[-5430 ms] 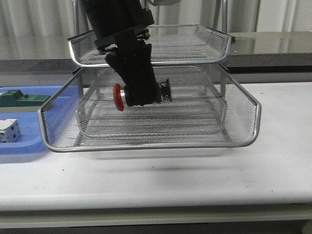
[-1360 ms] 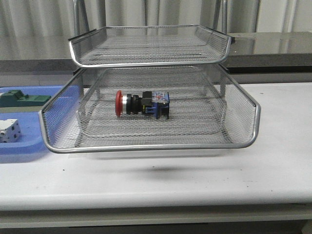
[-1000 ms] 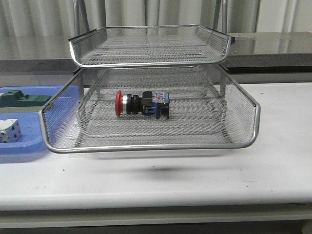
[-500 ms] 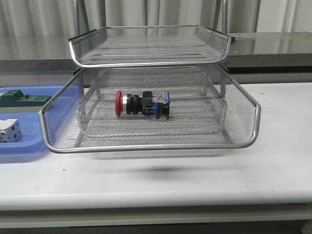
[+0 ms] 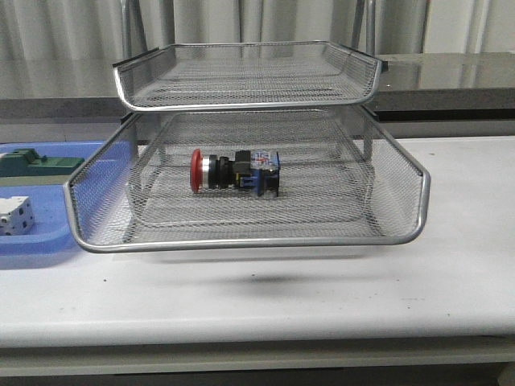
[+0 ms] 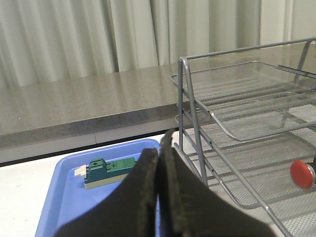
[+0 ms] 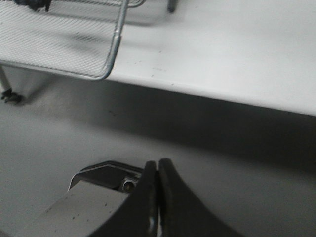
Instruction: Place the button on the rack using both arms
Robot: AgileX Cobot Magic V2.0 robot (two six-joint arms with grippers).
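one button (image 5: pixel 234 171) is seen lying on its side on the mesh floor of the rack's (image 5: pixel 249 238) lower visible tier, red head toward the left, blue rear block toward the right, roughly at the middle of that tier and apart from its walls. in the left wrist view only the red head (image 6: pixel 302 174) is visible through the wire. two tiers are shown in the front view; the same two are made out in the left wrist view.

one blue tray (image 5: pixel 36 241) is set just left of the rack on the white table (image 5: pixel 322 297). two blocks are held in it: one green block (image 5: pixel 32 163) at the back and one white perforated block (image 5: pixel 14 215) nearer the front.

two grippers are counted. the left gripper (image 6: pixel 158 163) is seen with its fingers pressed together, nothing between them, near the tray and rack frame. the right gripper (image 7: pixel 157 173) is likewise closed on nothing, beyond the table edge, well apart from the rack.
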